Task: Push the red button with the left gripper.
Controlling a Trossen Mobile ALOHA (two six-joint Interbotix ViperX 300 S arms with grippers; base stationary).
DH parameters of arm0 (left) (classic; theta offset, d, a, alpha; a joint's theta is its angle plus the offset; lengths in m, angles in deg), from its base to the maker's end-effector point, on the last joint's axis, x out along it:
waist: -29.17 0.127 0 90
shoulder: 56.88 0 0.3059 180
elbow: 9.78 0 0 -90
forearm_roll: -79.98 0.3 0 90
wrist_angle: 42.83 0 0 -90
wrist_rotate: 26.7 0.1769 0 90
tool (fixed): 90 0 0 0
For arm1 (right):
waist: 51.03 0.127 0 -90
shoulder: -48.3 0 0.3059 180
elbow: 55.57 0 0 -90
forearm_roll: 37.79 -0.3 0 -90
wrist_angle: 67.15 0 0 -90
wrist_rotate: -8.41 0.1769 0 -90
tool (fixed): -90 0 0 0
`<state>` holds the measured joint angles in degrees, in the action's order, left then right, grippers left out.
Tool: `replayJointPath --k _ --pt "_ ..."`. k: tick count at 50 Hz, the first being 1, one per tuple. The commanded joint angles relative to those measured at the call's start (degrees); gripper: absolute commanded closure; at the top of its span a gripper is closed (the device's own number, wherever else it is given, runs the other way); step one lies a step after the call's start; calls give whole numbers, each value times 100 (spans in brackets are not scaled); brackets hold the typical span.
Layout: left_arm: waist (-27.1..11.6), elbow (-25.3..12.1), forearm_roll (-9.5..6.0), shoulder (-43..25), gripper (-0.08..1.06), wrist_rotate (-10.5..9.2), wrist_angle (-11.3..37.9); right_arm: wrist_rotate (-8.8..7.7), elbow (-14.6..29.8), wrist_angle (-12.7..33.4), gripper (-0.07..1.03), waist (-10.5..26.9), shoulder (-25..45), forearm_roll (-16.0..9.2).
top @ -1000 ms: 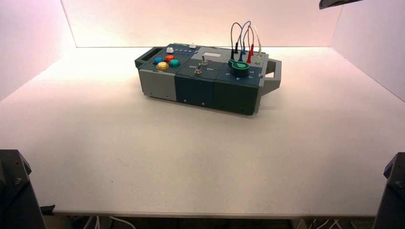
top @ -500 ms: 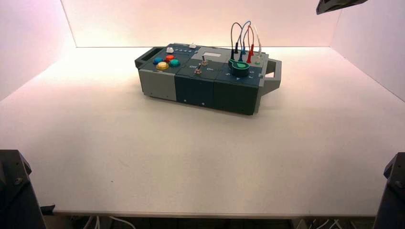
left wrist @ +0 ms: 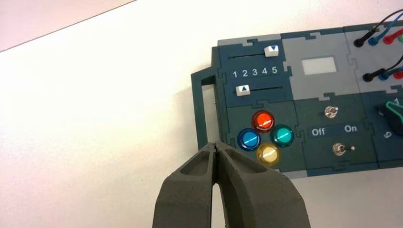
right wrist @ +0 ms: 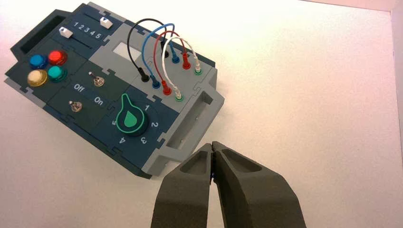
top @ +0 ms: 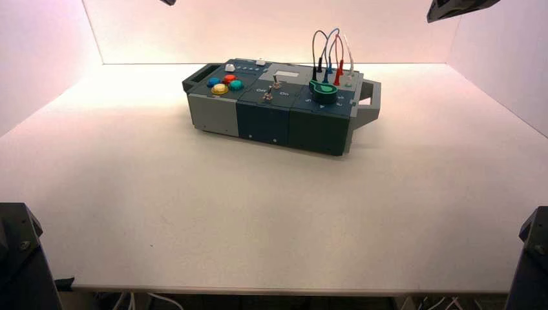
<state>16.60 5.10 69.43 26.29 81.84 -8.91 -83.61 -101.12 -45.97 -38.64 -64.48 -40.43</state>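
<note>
The red button [left wrist: 263,121] is a domed red-orange cap among four coloured buttons on the dark box [top: 258,113]. It also shows in the high view [top: 229,78] and the right wrist view [right wrist: 56,57]. My left gripper [left wrist: 216,145] is shut and empty. It hovers above the table just off the box's handle end, close to the blue button [left wrist: 248,139] and a short way from the red one. In the high view only a dark tip of the left gripper [top: 167,2] shows at the top edge. My right gripper [right wrist: 212,145] is shut and empty, off the box's other handle.
Blue [left wrist: 268,154] and teal [left wrist: 283,136] buttons flank the red one. Two sliders [left wrist: 271,51] with numbers 1 to 5, two toggle switches [left wrist: 339,149] marked Off and On, a green knob [right wrist: 131,118] and looped wires [right wrist: 161,52] sit further along the box.
A dark tip of my left gripper has come into the top edge of the high view. The right gripper's tip at the top right has barely moved. The box has not moved.
</note>
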Motion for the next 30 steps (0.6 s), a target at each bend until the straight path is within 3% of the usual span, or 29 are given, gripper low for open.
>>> replayJointPath --k 1,14,30 --pt "-185 -272 -35 -53 101 26 9 -9 211 0 98 35 0 -9" --pt "-510 -527 -62 -562 101 9 79 -18 229 62 98 35 18 -9" --pt "-589 -782 -97 -1143 101 -26 132 -18 229 79 98 35 26 -9"
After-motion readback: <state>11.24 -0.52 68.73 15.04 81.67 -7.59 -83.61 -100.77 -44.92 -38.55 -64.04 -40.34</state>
